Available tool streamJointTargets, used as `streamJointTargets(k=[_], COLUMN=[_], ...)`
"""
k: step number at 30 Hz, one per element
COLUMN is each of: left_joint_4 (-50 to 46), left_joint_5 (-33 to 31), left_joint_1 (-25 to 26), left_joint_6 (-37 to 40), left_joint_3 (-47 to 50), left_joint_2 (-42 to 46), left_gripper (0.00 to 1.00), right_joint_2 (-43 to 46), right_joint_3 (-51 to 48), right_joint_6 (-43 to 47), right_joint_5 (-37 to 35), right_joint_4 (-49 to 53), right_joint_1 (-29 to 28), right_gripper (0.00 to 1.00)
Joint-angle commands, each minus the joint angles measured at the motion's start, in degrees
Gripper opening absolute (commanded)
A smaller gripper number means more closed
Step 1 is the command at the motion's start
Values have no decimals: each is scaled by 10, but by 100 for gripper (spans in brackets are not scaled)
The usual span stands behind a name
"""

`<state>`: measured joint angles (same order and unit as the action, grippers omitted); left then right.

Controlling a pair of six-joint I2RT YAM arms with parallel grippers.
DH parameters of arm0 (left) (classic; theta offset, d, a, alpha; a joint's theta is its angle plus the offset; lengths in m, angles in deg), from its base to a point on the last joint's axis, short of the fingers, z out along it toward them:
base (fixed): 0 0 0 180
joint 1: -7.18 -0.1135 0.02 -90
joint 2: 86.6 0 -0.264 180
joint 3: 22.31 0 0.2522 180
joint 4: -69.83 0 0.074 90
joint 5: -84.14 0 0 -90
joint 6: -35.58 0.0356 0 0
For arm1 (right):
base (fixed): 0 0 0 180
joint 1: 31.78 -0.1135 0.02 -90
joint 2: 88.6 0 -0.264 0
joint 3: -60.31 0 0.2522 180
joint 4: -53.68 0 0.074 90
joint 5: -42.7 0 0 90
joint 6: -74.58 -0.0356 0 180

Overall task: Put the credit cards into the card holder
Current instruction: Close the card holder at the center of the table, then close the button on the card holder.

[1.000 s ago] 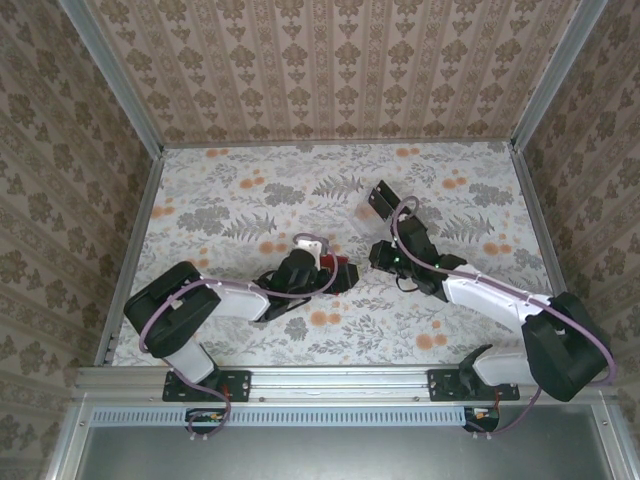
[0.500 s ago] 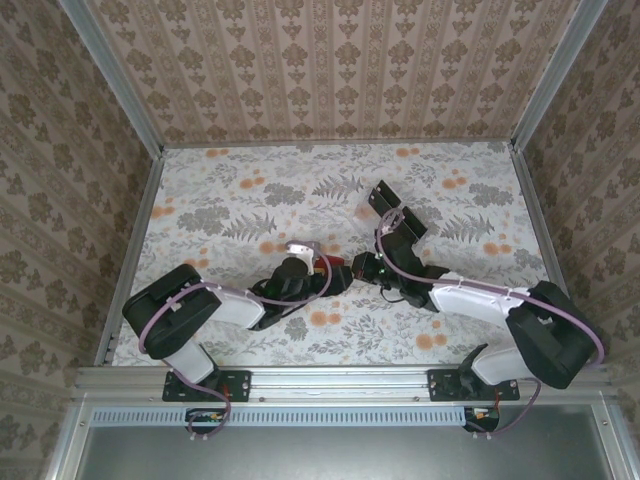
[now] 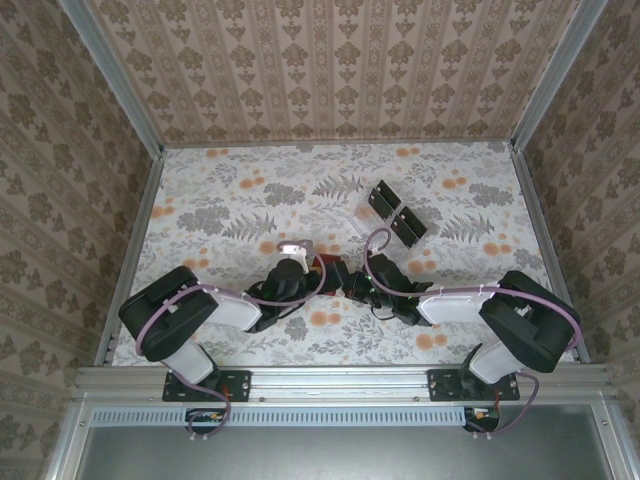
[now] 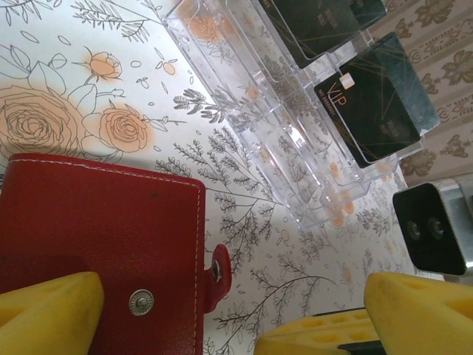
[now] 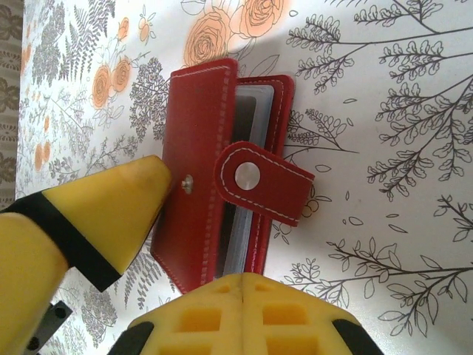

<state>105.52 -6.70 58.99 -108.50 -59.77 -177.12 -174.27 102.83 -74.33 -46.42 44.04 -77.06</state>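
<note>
One red card holder (image 5: 196,148) under finger (image 5: 103,214) of wide-spread L gripper (image 4: 229,314), tab (image 5: 262,181) just beside pinched-together R gripper (image 5: 244,288)

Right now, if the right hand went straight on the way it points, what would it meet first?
Most likely the card holder: in the right wrist view the shut right hand points at its near edge, just below the closure tab. The gap is hard to judge.
</note>
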Motion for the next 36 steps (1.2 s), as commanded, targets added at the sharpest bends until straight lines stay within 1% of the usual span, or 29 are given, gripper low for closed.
streamJointTargets(k=[1,6,11,14,17,19,23,27,30,33,36], left_joint_4=[-22,-34,-39,-84,-167,-250,-424,-577,-624,-617,-608], left_joint_5=[2,5,10,19,28,36,45,57,70,89,99], left_joint_1=[-10,-20,-34,-53,-83,-112,-164,-195,-197,-197,-197], left_joint_6=[-12,-11,-14,-6,14,35,121,231,298,326,331], left_joint_3=[-16,-25,-26,-40,-61,-87,-150,-229,-262,-265,-267], left_joint_2=[29,44,60,80,108,125,146,115,76,50,30], left_gripper=[100,100,100,100,100,100,100,100,100,100,100], right_joint_2=[7,-8,-5,-10,-31,-49,-78,-88,-102,-121,-138], right_joint_3=[15,24,22,34,57,72,79,72,77,82,88], right_joint_6=[0,-5,-8,-8,-2,-1,-1,4,17,33,47], right_joint_5=[13,24,22,24,32,40,41,37,36,44,57], right_joint_4=[-3,-31,-53,-51,-43,-40,-35,-26,-16,-18,-23], right_joint_1=[0,-1,-8,-14,-21,-22,-22,-22,-21,-14,-6], right_gripper=[0,0,0,0,0,0,0,0,0,0,0])
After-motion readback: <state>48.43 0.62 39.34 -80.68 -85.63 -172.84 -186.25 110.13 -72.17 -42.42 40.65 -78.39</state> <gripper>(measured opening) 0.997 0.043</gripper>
